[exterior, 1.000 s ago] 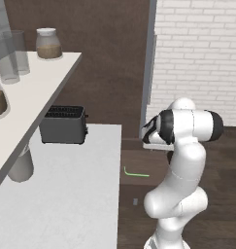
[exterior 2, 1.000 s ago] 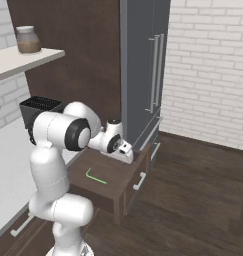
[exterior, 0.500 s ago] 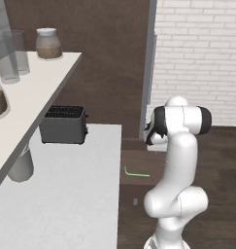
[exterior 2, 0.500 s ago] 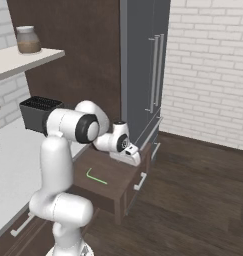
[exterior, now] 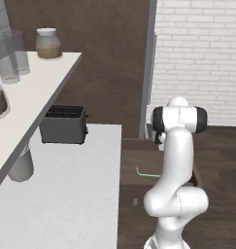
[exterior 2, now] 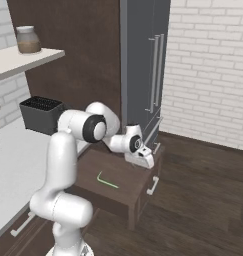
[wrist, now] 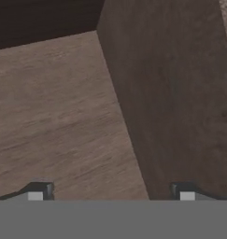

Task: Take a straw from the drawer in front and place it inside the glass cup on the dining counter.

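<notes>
Gripper [exterior 2: 144, 161] hangs with jaws spread wide and empty over the far end of the open drawer [exterior 2: 124, 186]. It still seems to be pushing the drawer further open; next it likely must swing back toward the straw [exterior 2: 107, 181], lying flat alone inside the drawer.

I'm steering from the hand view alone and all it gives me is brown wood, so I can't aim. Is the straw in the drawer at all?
Observer: Yes. In the right base view the straw lies flat on the floor of the open drawer.
Operator: Where is it relative to the tool?
Observer: The tool is by the drawer's handle-side front. The straw lies apart from it, back toward the robot's base.
Operator: Is it straight?
Observer: Mostly. One end has a short bend.
</notes>
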Motion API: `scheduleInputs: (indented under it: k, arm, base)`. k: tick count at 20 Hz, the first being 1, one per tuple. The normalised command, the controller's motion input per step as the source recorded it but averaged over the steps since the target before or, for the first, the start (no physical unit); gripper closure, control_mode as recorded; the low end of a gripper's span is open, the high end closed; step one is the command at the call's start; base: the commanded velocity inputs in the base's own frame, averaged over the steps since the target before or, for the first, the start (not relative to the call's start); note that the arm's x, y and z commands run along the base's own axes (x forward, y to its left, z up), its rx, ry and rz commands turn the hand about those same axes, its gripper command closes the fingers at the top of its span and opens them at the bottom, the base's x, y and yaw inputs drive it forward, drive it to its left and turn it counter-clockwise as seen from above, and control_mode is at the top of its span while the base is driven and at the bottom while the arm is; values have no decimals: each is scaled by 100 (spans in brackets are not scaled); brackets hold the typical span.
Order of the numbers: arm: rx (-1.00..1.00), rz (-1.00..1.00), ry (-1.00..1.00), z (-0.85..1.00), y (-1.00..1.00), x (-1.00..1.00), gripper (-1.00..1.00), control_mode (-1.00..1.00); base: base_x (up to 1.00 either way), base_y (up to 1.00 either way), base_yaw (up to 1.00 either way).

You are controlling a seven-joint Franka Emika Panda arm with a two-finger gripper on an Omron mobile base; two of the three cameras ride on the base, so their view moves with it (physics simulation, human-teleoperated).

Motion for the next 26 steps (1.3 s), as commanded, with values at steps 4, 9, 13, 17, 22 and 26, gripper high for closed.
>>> scheduleInputs:
  k: [4,9,13,17,22,26]
  arm:
    - [-4,-9,0,0,-100,-23,-100,-100]
    - [3,5,-12,36,-31,-57,-100,-100]
    - [3,25,-10,24,86,-34,-100,-100]
    - [0,32,0,6,100,-2,-100,-100]
    - [2,35,-2,0,83,0,-100,-100]
    - [9,37,-3,0,42,0,-100,-100]
  base:
    - [0,0,0]
    - [0,0,0]
    - [0,0,0]
    - [0,0,0]
    - [0,0,0]
    - [0,0,0]
